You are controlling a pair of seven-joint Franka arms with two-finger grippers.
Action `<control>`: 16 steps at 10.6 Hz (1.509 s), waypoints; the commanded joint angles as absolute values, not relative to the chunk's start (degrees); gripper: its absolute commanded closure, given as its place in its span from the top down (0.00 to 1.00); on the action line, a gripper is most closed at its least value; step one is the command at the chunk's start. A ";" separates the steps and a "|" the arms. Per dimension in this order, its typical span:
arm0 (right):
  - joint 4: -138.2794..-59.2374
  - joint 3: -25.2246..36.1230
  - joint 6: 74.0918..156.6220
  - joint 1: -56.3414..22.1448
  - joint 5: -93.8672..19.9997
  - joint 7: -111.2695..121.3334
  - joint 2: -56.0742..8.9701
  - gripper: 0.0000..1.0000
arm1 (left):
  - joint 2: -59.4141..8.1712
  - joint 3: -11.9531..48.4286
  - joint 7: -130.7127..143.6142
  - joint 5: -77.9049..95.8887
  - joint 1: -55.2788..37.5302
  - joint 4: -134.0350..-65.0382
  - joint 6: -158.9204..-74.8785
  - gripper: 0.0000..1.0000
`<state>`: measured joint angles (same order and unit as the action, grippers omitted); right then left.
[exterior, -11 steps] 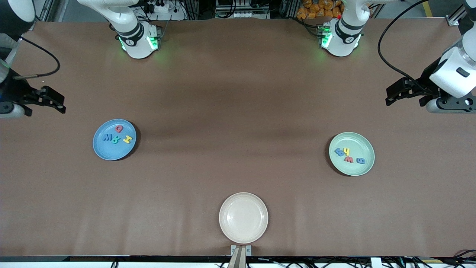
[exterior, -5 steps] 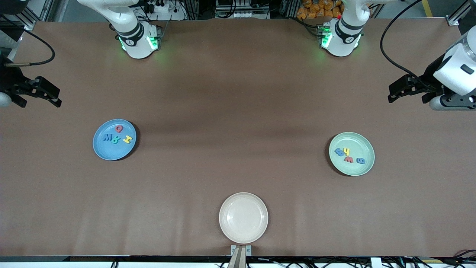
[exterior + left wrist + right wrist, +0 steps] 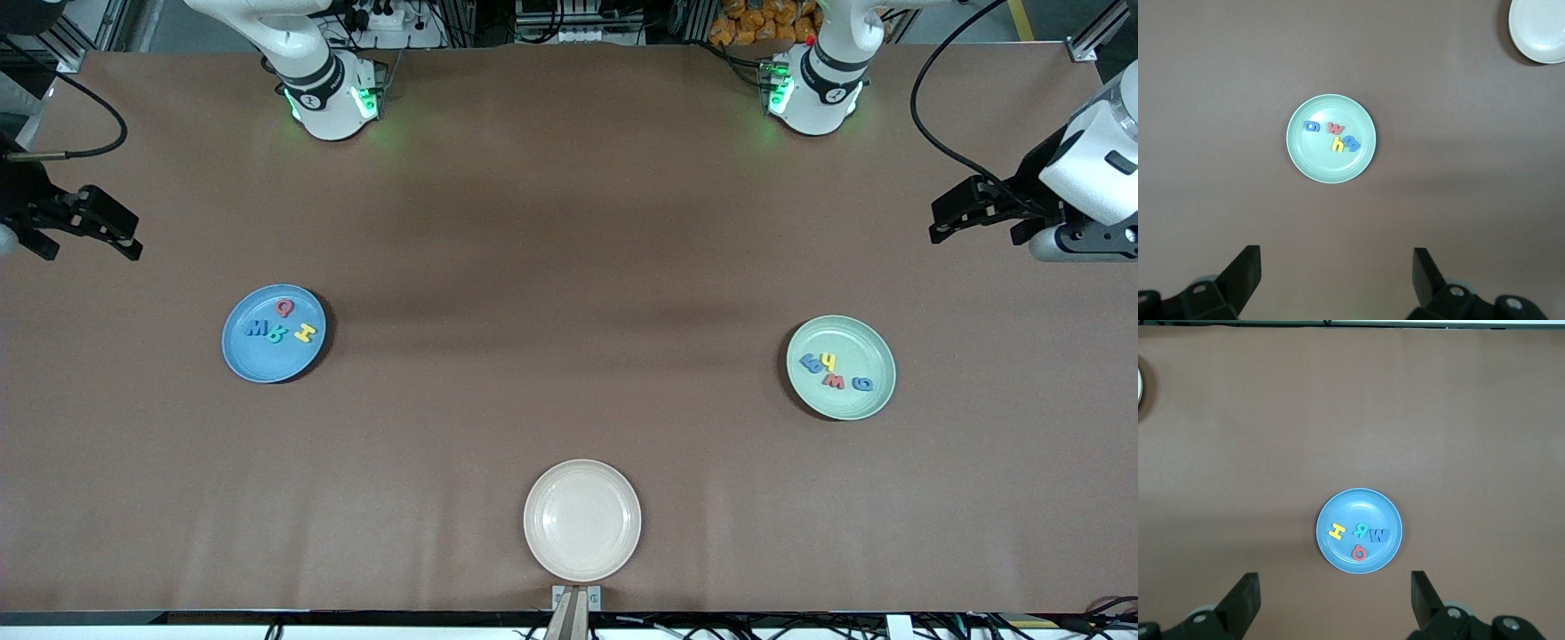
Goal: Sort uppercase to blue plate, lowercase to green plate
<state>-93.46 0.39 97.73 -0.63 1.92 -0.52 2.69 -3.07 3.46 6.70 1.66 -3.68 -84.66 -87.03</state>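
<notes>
Four capitals, a red Q (image 3: 284, 308), blue M (image 3: 256, 329), teal-green R (image 3: 276, 334) and yellow H (image 3: 305, 333), lie flat together on the blue plate (image 3: 267, 364), and four small letters, a yellow h (image 3: 829, 361), red m (image 3: 834, 381) and two blue ones whose shapes I cannot name for sure, lie on the green plate (image 3: 845, 404). From where I stand, the sort looks finished, so no pick seems left. Each plate sits below and ahead of its own tool: the right tool (image 3: 84, 227) hangs over bare counter (image 3: 569, 267) at the right arm's end, with the blue plate the nearer of the two to it; the left tool (image 3: 965, 213) hangs over the counter at the left arm's end, with the green plate closer to it. Both tools stand with fingers wide apart and nothing between them. A cream plate (image 3: 582, 520) sits bare, well apart from both tools. Apart from the letters themselves, I can read no brand or label anywhere.
</notes>
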 commanded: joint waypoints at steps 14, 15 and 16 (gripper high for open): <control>-94.22 0.17 98.26 1.14 0.35 -0.70 3.16 1.00 | -2.72 3.34 6.68 1.32 -3.69 -84.11 -85.96 1.00; -94.31 0.18 98.61 1.14 0.35 -0.70 3.08 1.00 | -2.72 3.34 6.68 1.32 -3.69 -84.11 -85.87 1.00; -94.31 0.18 98.87 1.06 0.35 -0.70 3.16 1.00 | -2.72 3.34 6.68 1.32 -3.69 -84.11 -85.87 1.00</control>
